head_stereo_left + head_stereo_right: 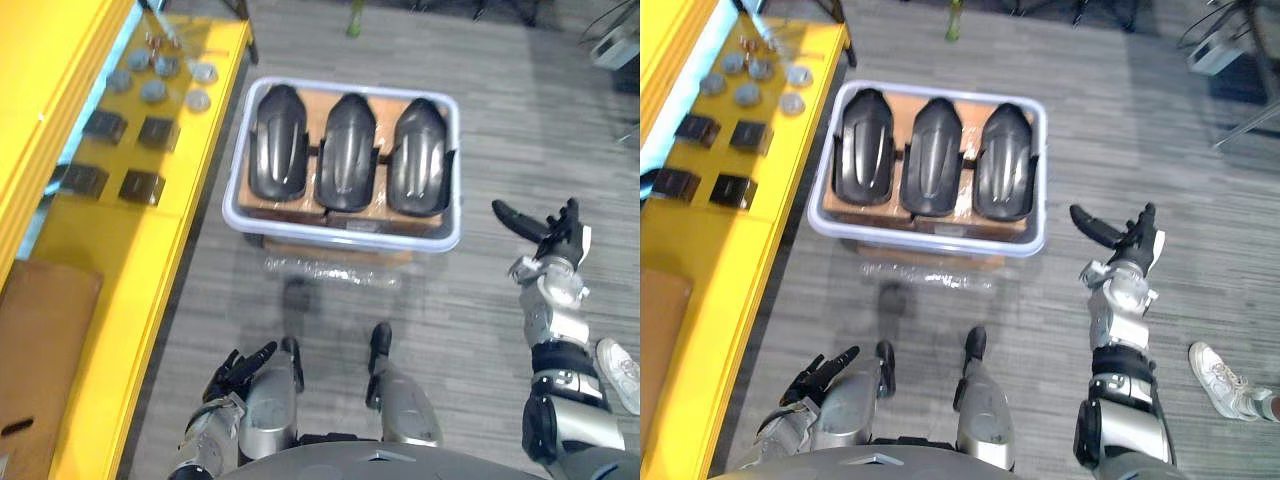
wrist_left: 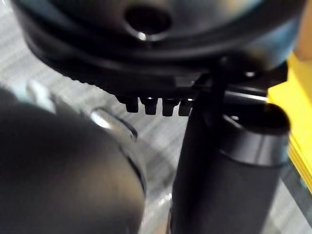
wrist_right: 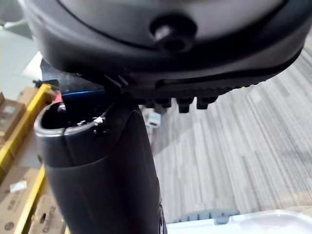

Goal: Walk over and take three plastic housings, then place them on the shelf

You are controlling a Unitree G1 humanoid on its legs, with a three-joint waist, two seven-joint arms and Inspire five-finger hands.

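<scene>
Three black plastic housings (image 1: 278, 140) (image 1: 346, 150) (image 1: 420, 155) lie side by side, lengthwise, in a pale bin (image 1: 340, 235) that rests on a cardboard box on the floor ahead. My right hand (image 1: 560, 238) is raised to the right of the bin, apart from it, open with straight fingers and the thumb pointing toward the bin. My left hand (image 1: 237, 370) hangs low at the near left, open with relaxed fingers and holding nothing. The yellow shelf (image 1: 150, 250) runs along the left side.
On the shelf lie small black boxes (image 1: 142, 186), several grey discs (image 1: 155, 90) and a brown cardboard box (image 1: 40, 350). Clear plastic wrap (image 1: 330, 270) lies on the floor before the bin. A person's white shoe (image 1: 1225, 385) shows at the near right.
</scene>
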